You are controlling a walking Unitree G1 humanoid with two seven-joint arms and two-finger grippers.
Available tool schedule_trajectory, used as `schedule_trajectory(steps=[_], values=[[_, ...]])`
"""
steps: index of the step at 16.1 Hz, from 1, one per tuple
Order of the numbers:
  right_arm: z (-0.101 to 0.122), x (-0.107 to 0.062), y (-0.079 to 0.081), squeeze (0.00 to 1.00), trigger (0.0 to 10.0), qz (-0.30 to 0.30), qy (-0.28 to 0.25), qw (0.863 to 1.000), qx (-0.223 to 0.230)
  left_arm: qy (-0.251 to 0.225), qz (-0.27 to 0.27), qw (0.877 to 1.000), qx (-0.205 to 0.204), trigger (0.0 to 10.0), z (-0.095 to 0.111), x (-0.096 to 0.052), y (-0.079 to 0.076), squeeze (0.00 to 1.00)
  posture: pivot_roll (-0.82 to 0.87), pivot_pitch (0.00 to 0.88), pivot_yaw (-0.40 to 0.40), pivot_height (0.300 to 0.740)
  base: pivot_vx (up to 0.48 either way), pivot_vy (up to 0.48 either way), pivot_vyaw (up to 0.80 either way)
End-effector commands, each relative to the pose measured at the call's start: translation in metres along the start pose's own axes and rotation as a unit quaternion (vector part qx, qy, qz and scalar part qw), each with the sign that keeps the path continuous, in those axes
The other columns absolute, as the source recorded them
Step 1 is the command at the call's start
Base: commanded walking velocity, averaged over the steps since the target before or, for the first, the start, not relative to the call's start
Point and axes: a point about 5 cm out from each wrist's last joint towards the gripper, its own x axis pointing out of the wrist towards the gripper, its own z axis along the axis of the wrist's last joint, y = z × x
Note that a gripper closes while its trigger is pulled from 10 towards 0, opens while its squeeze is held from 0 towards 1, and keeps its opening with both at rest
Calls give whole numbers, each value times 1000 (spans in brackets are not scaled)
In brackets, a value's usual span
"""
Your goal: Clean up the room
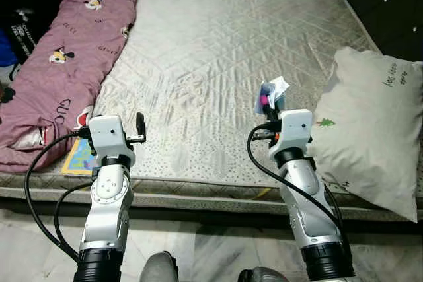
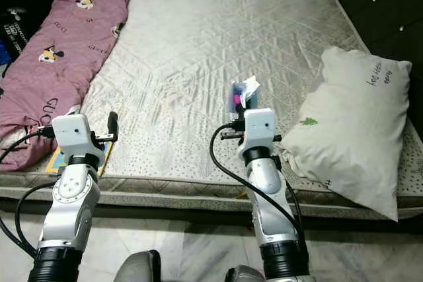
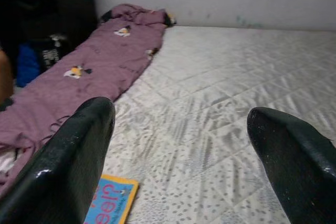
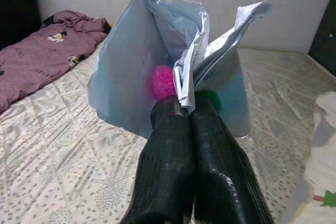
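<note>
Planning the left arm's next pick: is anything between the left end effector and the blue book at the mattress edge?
Nothing visible blocks it. The left end effector is open above bare mattress, and the blue book lies flat just below it, beside the purple blanket, which borders but does not cover its visible part.

You get even, soft indoor light; head views sharp, corners dark. Wrist views softer: near fingers (image 3: 63,166) blurred with faint glare.

Purple blanket (image 1: 66,57): repeated "GUCCI" lettering. Blue book (image 3: 111,203): pink letters, possibly "sleep". Pillow (image 1: 377,130): dark handwriting, illegible.
</note>
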Motion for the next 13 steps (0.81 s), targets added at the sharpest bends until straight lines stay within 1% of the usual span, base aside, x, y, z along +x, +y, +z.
schedule_trajectory(steps=[1, 5, 7, 8, 11, 12, 13], values=[[-1, 0, -2, 0, 10000, -5, 3, 1000, 2, 1, -4, 1000, -1, 10000, 0, 0, -1, 0, 30, 84, 11, 740, 0, 0, 0], [-3, 0, -3, 0, 10000, -8, 9, 1000, 18, 4, -10, 1000, -9, 10000, 0, 0, -2, 0, 29, 87, 12, 740, 0, 0, 0], [-3, 0, -4, 0, 10000, -9, 10, 1000, 18, 4, -11, 1000, -10, 10000, 0, 1, -2, 0, 29, 90, 11, 740, 0, 0, 0], [-3, 1, -4, 0, 10000, -10, 12, 1000, 19, 4, -13, 1000, -12, 10000, 0, 0, -2, 0, 29, 90, 10, 740, 0, 255, 0], [-3, 1, -4, 0, 10000, -9, 13, 1000, 18, 6, -13, 1000, -16, 10000, -1, 0, -2, 0, 29, 90, 10, 740, 0, 424, -800], [-3, 1, -4, 0, 10000, -9, 13, 1000, 18, 6, -13, 1000, -17, 10000, -1, 0, -3, 0, 30, 91, 9, 740, 0, 480, -481], [-3, 1, -4, 0, 10000, -9, 13, 1000, 17, 6, -14, 1000, -17, 10000, -1, 0, -3, 0, 30, 91, 9, 740, 0, 480, 0]])
